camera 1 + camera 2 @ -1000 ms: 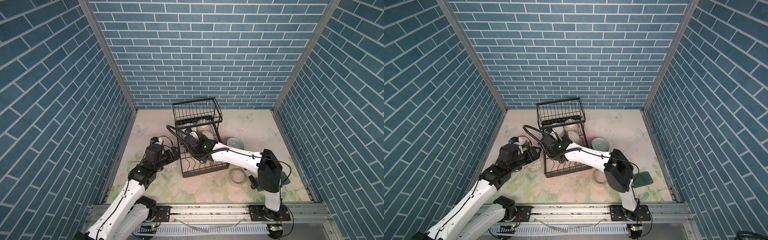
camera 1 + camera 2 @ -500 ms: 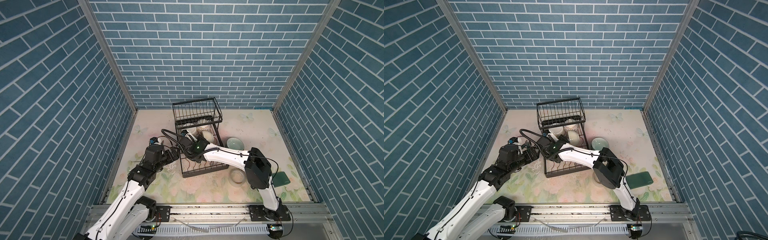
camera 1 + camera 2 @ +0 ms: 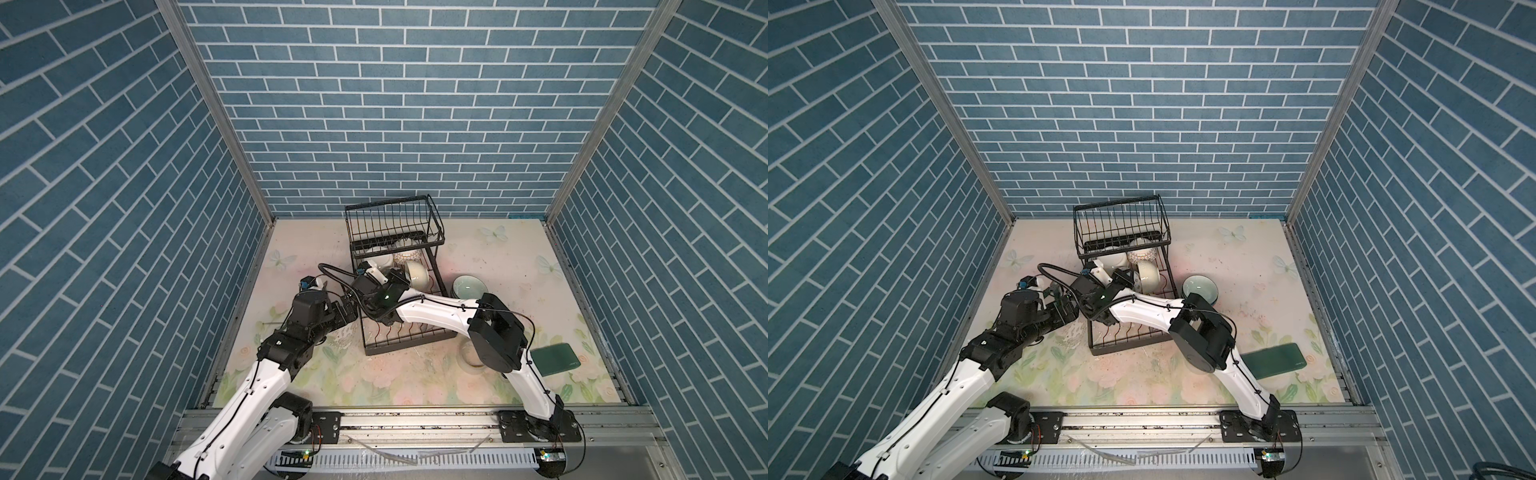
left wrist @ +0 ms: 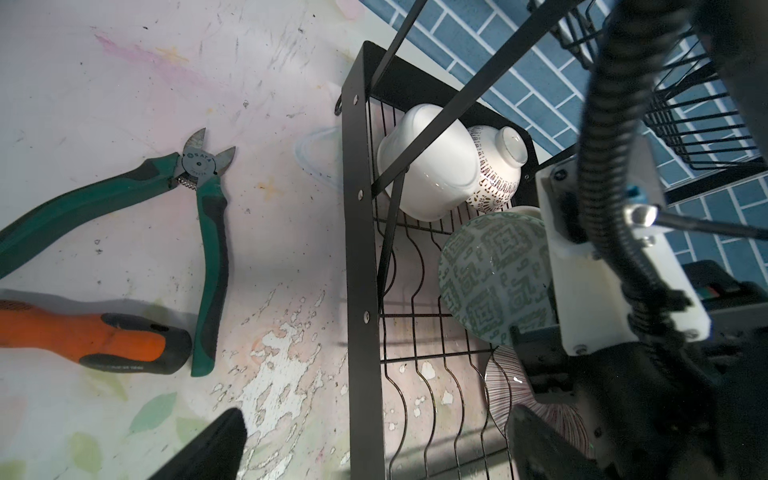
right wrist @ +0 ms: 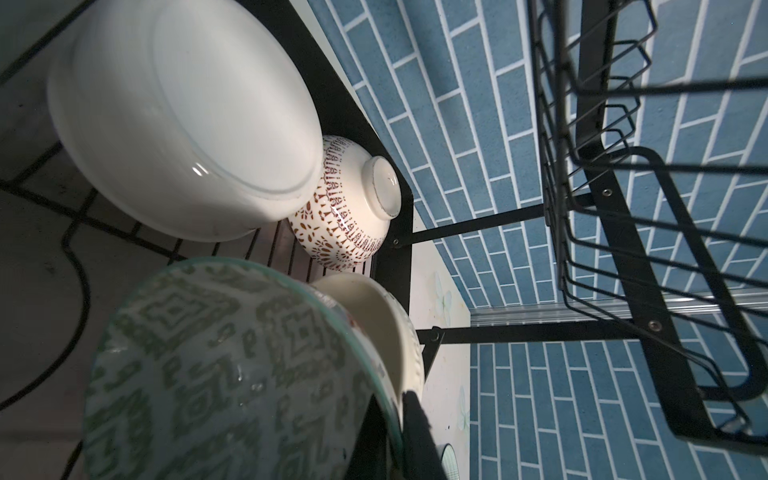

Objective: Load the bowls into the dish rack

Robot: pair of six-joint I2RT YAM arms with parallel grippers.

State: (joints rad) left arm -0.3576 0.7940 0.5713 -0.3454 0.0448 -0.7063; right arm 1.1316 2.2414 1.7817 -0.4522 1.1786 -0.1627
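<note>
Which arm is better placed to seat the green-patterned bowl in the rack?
Right. The right gripper is shut on the green-patterned bowl over the lower tray; the left gripper hangs open, empty, beside it.

Bowls (image 4: 440, 178) in dish rack (image 4: 357, 208), lower tier

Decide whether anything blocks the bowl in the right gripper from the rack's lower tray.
Nothing visible does: the green-patterned ceramic bowl, held by the right gripper, is already inside the black wire dish rack's lower tray, a cream bowl close beside it.
</note>
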